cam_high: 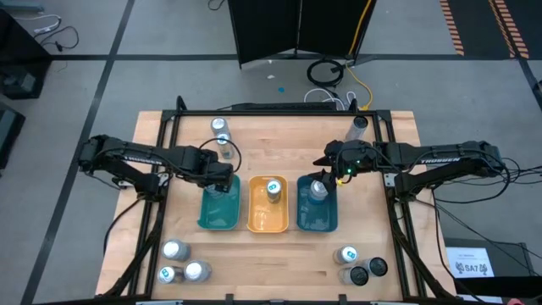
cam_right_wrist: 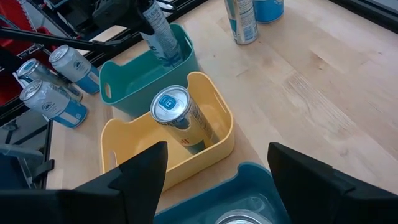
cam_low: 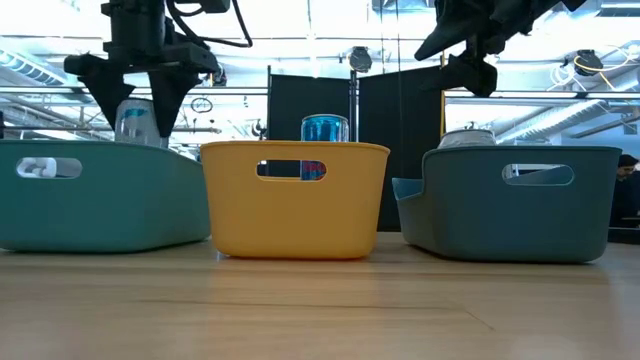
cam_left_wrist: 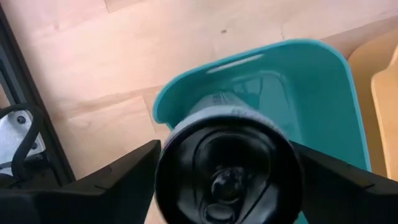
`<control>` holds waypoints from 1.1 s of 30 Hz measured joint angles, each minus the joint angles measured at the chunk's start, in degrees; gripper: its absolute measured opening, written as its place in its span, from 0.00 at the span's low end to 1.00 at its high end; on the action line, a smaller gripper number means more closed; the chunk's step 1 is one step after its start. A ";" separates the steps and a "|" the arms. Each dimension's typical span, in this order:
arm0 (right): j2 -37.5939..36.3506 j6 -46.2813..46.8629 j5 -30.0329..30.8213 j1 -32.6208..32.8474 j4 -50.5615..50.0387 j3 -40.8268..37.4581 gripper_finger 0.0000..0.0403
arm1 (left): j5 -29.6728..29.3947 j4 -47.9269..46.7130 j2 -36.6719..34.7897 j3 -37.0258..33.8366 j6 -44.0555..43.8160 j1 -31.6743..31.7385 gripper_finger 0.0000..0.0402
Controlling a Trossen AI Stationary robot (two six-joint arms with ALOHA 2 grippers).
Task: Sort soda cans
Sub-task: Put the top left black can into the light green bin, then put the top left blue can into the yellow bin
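My left gripper (cam_high: 222,176) points straight down over the teal tray (cam_high: 218,212), shut on a slim soda can (cam_left_wrist: 227,171) with a dark top. In the orange tray (cam_high: 269,219) one soda can (cam_high: 273,188) stands upright. Another, silver-topped can (cam_high: 318,191) stands in the blue tray (cam_high: 318,216). My right gripper (cam_right_wrist: 217,180) hangs open above the blue tray with nothing between its fingers. Loose soda cans stand on the table at the near left (cam_high: 174,250), near right (cam_high: 348,254) and far left (cam_high: 220,127). My left gripper has the can's upper wall (cam_low: 137,118) between its two fingers (cam_left_wrist: 134,177), one on each side. They come from above, pointing down; the can's top hides the contact in the wrist view. The can's lower end (cam_right_wrist: 166,55) reaches into the teal tray, whose wall hides its base.
The three trays stand side by side at the table's middle. A lone can (cam_high: 360,127) stands at the far right. A black frame (cam_high: 161,135) runs along the table's edges. Bare wood lies between the trays and the near cans.
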 joint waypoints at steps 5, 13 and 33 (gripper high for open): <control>0.01 -0.14 -1.43 0.00 -0.11 0.00 0.67 | -0.29 -0.03 0.00 0.00 -0.07 0.02 0.88; 0.01 -0.18 -1.44 0.00 -3.02 0.00 0.67 | 1.08 -1.09 -3.01 0.00 -2.00 0.02 0.88; 0.00 4.27 -0.98 0.33 4.05 0.00 0.67 | -4.10 -2.47 -16.59 0.00 2.98 1.49 0.88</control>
